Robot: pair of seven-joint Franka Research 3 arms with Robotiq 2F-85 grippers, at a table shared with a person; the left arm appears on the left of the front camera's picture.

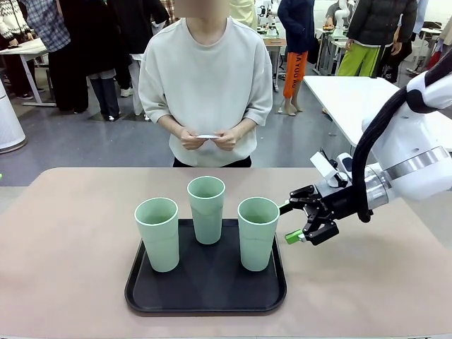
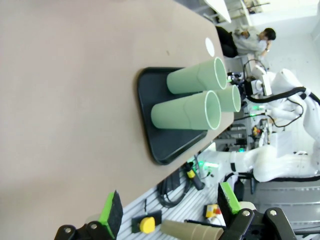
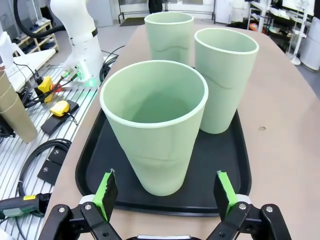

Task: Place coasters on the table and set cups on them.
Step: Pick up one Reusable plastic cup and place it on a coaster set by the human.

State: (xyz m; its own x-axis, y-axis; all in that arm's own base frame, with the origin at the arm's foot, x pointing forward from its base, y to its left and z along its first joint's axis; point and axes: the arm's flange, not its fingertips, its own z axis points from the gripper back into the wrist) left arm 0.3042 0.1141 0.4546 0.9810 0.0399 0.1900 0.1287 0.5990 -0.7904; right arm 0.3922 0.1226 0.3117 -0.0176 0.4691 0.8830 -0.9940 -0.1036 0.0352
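Three pale green cups stand on a black tray [image 1: 205, 289] on the beige table [image 1: 70, 247]: left [image 1: 157, 234], middle [image 1: 206, 210], right [image 1: 258, 234]. My right gripper [image 1: 291, 222] hovers open just right of the right cup, level with its upper half. In the right wrist view that cup [image 3: 155, 120] stands ahead of the green pads [image 3: 106, 194] and between their lines, untouched. The left gripper [image 2: 170, 207] is open and empty, far from the cups [image 2: 187, 112]. The person's hands hold a thin white flat thing, seemingly the coasters [image 1: 207, 136], above the far edge.
The tray [image 3: 220, 165] sits near the table's front edge. Bare tabletop lies left, right and behind it. A white table [image 1: 353, 92] stands at the back right. Cables and tools [image 3: 55, 110] lie below the table's near side.
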